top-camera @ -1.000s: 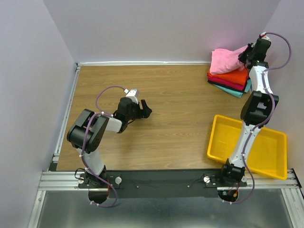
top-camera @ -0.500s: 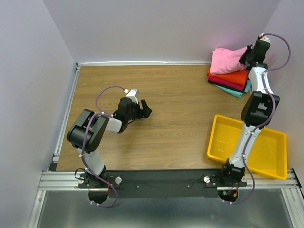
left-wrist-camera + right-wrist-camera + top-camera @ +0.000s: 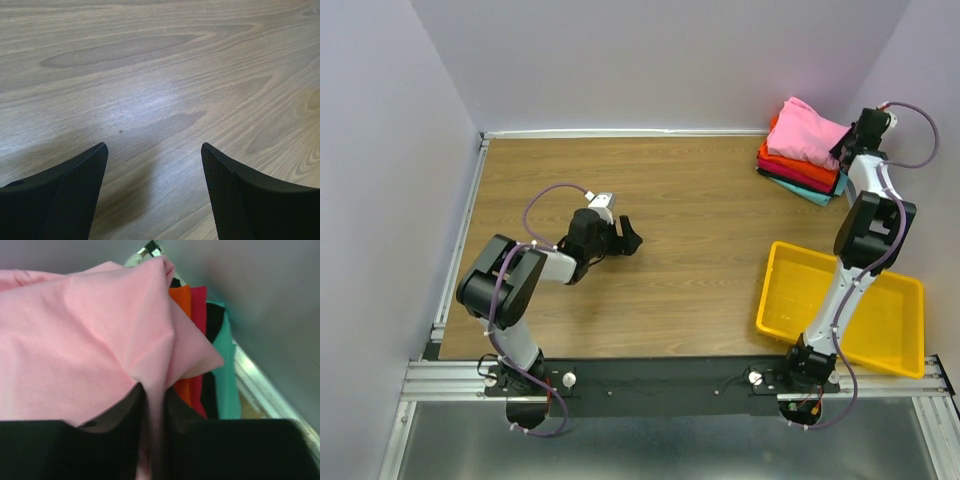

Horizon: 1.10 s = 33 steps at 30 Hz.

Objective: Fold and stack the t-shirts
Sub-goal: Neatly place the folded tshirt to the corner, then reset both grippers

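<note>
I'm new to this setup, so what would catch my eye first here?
The light pink t-shirt lies atop the stack of folded shirts in the far right corner, with the right gripper releasing its fold. Next come the bright yellow tray at near right and the left gripper, open above the wooden table.

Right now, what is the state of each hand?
Left hand: open, holding nothing, above the table.
Right hand: opening to release a fold of the pink t-shirt.
</note>
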{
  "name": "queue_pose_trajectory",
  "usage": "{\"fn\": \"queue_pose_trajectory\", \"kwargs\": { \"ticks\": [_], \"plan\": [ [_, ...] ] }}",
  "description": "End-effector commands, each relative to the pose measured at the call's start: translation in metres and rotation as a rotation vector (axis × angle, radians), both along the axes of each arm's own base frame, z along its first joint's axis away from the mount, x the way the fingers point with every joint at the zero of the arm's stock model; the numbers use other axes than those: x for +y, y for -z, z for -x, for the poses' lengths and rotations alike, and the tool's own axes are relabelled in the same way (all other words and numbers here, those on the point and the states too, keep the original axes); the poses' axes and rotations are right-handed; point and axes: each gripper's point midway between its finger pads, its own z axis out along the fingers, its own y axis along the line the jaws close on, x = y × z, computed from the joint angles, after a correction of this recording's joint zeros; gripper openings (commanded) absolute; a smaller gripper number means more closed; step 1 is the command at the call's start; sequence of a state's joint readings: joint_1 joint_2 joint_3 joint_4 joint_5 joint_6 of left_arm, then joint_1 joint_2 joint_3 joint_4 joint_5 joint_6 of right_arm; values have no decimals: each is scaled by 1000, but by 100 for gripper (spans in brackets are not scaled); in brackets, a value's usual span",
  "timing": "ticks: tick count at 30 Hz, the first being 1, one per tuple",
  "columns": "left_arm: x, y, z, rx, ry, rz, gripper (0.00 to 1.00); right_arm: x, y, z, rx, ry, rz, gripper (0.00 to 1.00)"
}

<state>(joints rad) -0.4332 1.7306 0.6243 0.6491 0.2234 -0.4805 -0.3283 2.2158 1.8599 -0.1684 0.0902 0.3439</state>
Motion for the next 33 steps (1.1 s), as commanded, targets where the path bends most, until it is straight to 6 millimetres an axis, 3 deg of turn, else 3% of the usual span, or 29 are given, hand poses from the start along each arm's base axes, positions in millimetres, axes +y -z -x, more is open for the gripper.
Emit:
{"fn": "queue_pose_trajectory", "kwargs": {
  "ticks": [1,2,6,9,12,16,17,18,22,26,27,28,30,31,33],
  "plan": [
    [-1,11,18,53,51,-37,84,-6,16,7,24,48,-52,43],
    [0,10,18,49,47,-40,84,-4,19,7,28,41,-59,57],
    [0,-4,15,14,40,-36,84,5,6,2,-3,-5,-82,81],
    [1,-22,10,-33,29,-26,84,10,-19,3,-49,-26,-89,97],
    [2,-41,5,-81,8,-14,84,13,-48,13,-88,-20,-79,100],
    [7,-76,-2,-159,-34,7,84,10,-80,42,-128,54,-44,100],
    [9,-82,-3,-174,-47,8,84,12,-107,53,-176,67,-27,100],
    [13,-88,-6,-193,-71,4,85,9,-99,65,-166,106,-19,100],
    [28,-125,-16,-279,-154,-11,86,26,-125,98,-221,140,23,100],
    [41,-151,-22,-333,-230,-27,90,61,-129,121,-243,87,20,100],
    [44,-158,-24,-349,-245,-36,92,82,-143,124,-281,53,31,100],
    [47,-165,-24,-365,-257,-35,93,97,-127,132,-246,31,57,100],
    [52,-176,-27,-388,-282,-48,94,122,-120,141,-225,14,102,100],
    [54,-181,-27,-397,-291,-48,95,153,-115,144,-234,-56,108,100],
    [58,-188,-29,-410,-307,-60,95,179,-105,148,-242,-126,93,100]
  ]
}}
